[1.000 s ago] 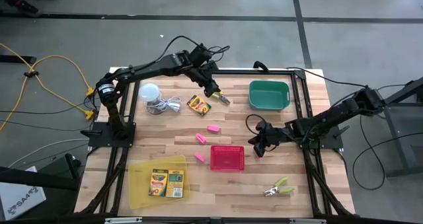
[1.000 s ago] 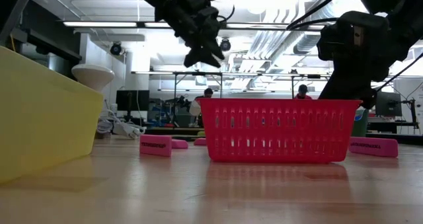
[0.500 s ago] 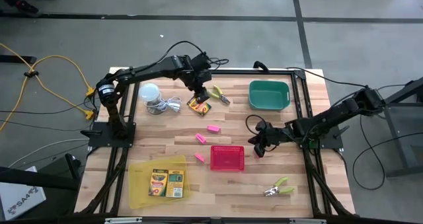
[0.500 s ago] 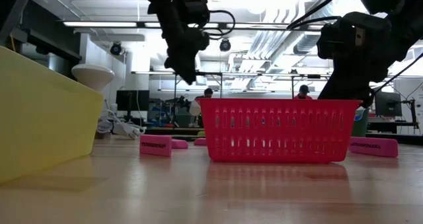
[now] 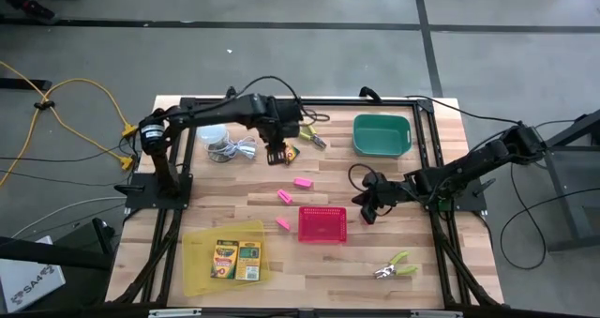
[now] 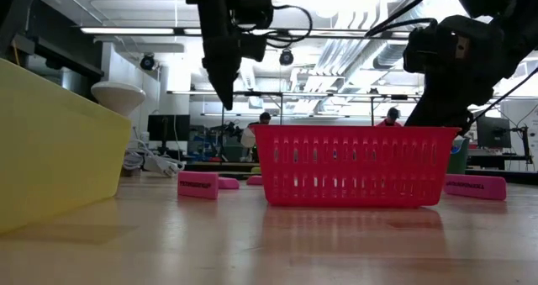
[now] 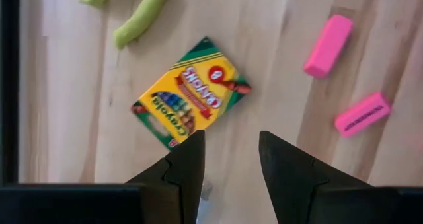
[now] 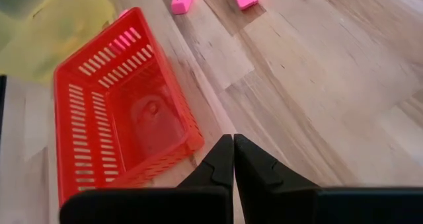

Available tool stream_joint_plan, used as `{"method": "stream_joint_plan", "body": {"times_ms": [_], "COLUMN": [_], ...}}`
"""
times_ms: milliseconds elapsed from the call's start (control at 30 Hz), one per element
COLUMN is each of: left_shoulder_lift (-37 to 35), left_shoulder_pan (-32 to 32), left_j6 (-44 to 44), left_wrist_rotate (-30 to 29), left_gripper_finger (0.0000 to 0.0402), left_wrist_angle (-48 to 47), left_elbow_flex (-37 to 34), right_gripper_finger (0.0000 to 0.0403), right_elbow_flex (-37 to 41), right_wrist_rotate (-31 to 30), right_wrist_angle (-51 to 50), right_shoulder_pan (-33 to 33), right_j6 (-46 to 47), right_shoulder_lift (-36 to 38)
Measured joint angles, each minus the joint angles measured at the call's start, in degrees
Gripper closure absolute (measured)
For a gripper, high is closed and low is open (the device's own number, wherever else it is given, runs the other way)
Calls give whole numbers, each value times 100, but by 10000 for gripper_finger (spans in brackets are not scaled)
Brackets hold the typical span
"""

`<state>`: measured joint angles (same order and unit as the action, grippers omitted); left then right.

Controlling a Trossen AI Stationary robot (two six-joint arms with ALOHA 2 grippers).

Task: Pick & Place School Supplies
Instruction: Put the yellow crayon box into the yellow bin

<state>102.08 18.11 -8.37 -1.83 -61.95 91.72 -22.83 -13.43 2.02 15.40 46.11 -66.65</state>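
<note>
- Two arms work over a wooden table (image 5: pixel 319 262). The left gripper (image 7: pixel 228 151) hangs near the far edge, fingers parted and empty, just above a crayon box (image 7: pixel 192 100).
- The left wrist view shows two pink erasers (image 7: pixel 328 44) beside that box and green plier handles (image 7: pixel 140 20).
- From above, two more crayon boxes (image 5: pixel 238 259) lie in the yellow tray (image 5: pixel 202 243) at the near left corner.
- The right gripper (image 8: pixel 233 159) is closed, holding nothing, beside the red basket (image 8: pixel 79 85); pliers (image 5: pixel 394 265) lie near the near edge.
</note>
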Motion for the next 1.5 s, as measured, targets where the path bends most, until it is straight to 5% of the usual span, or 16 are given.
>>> {"method": "stream_joint_plan", "body": {"times_ms": [300, 633, 1067, 1500], "left_shoulder_lift": [0, 9, 7, 7], "left_shoulder_pan": [-218, 759, 1961, 2180], "left_j6": [112, -155, 876, 1173], "left_wrist_rotate": [212, 1644, 2019, 2055], "left_gripper_finger": [263, 263, 263, 263], "left_wrist_angle": [2, 111, 899, 1834], "left_elbow_flex": [-2, -297, -1038, -1692], "right_gripper_finger": [401, 401, 401, 401], "right_elbow_flex": [0, 0, 0, 0], "right_wrist_rotate": [13, 9, 9, 9], "right_wrist_angle": [989, 1310, 1325, 1325], "right_shoulder_pan": [-117, -711, -907, -905], "right_j6": [-885, -947, -1039, -1193], "right_shoulder_lift": [0, 0, 0, 0]}}
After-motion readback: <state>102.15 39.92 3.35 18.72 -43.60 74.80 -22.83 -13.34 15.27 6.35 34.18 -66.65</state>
